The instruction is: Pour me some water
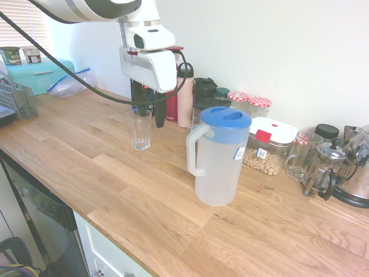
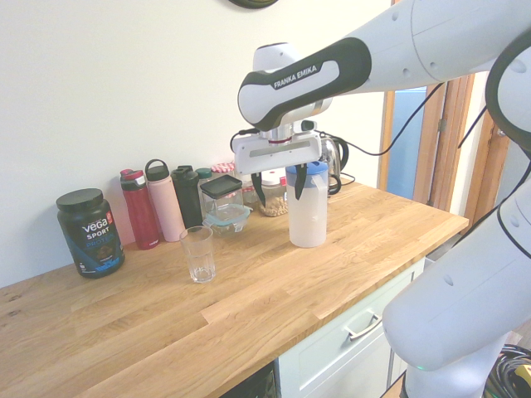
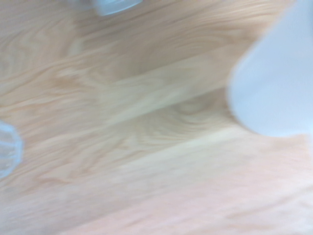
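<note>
In the first exterior view, the empty glass [image 1: 140,129] stands left of centre on the table [image 1: 144,196] — thin, breakable; above it hangs the tool [image 1: 147,105], jaws apart, holding nothing; the jug [image 1: 218,157] at centre looks heavy, slick — its handle seems the best hold

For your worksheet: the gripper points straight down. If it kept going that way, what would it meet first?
Probably bare wooden countertop, between the glass and the pitcher. The gripper hangs empty; depth is uncertain.
</note>
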